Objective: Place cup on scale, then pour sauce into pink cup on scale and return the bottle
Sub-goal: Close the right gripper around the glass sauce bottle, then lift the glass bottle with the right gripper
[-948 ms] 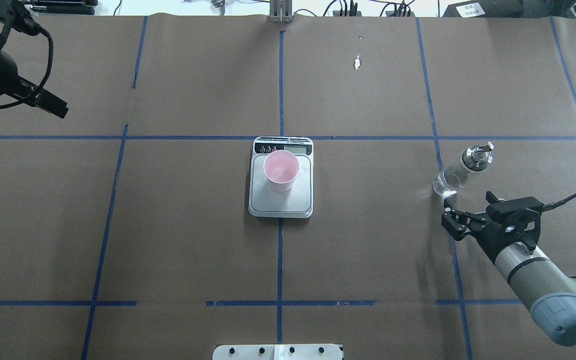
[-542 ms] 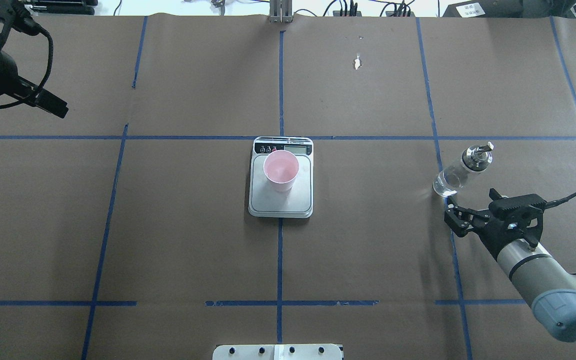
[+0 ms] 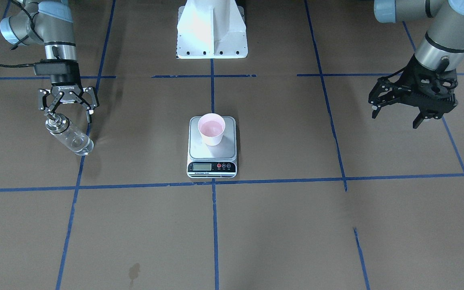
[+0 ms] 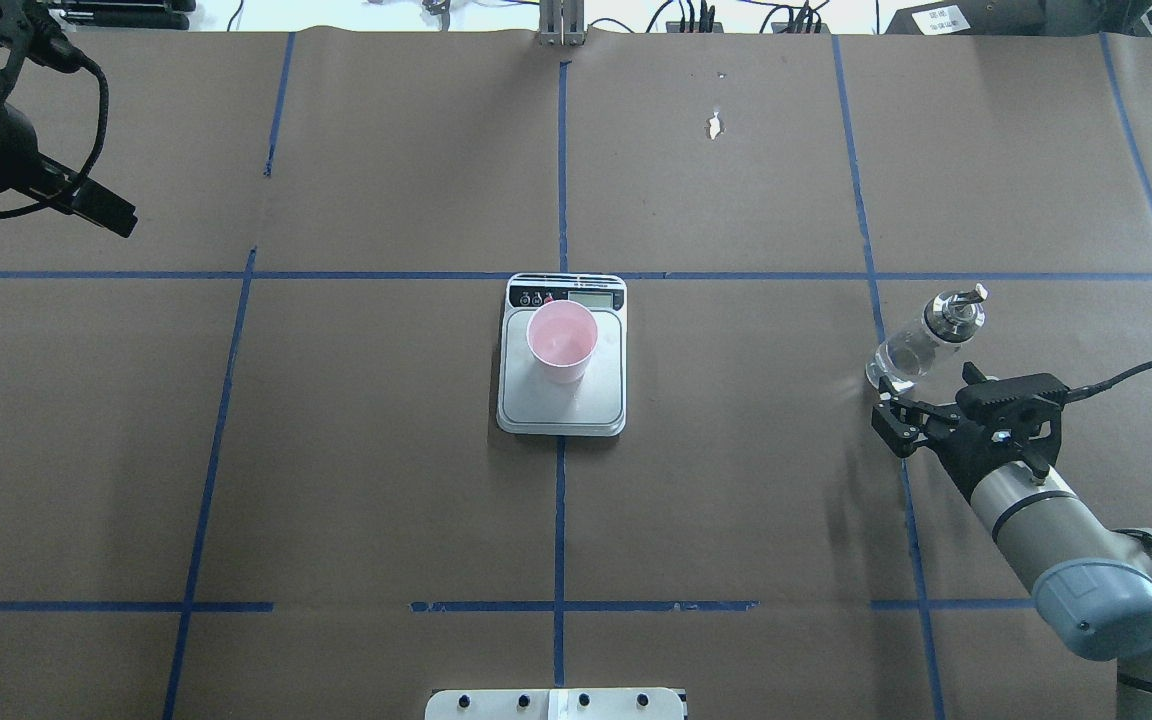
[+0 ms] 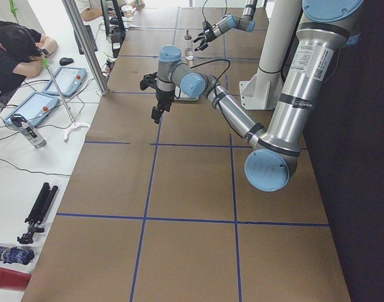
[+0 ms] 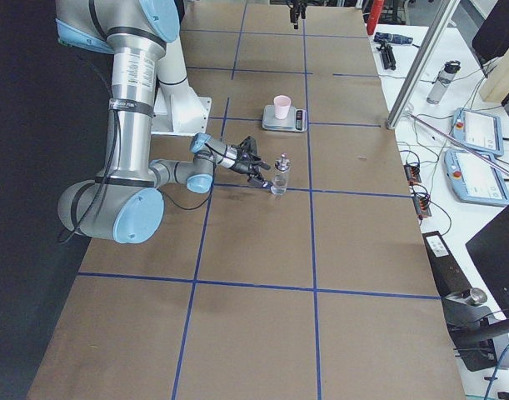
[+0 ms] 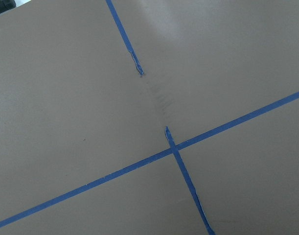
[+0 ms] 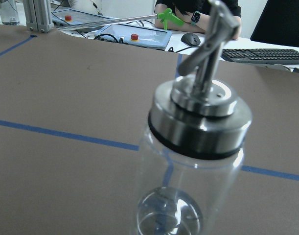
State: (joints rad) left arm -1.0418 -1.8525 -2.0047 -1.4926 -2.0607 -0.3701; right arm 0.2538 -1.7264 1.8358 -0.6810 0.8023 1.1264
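Observation:
The pink cup [image 4: 562, 340] [image 3: 212, 129] stands upright on the silver scale [image 4: 562, 405] [image 3: 212, 151] at the table's middle. Far to the right in the overhead view, the clear glass bottle [image 4: 924, 340] [image 3: 71, 139] [image 6: 280, 175] stands upright with its silver cap and spout on, a little clear sauce at its bottom. My right gripper [image 4: 921, 400] [image 3: 67, 116] is open and low, close on the robot's side of the bottle, holding nothing. The right wrist view is filled by the bottle [image 8: 193, 161]. My left gripper [image 3: 413, 110] hangs open and empty above the far left of the table.
Blue tape lines [image 4: 561, 520] cross the brown paper table cover. The white robot base [image 3: 212, 28] sits at the near edge. A metal post [image 4: 561, 25] stands at the far edge. Beyond it lie desks with tablets and a person [image 5: 16, 44].
My right gripper has moved forward toward the bottle, closing only a little of the gap, still open. The left arm, cup, scale and bottle have not moved.

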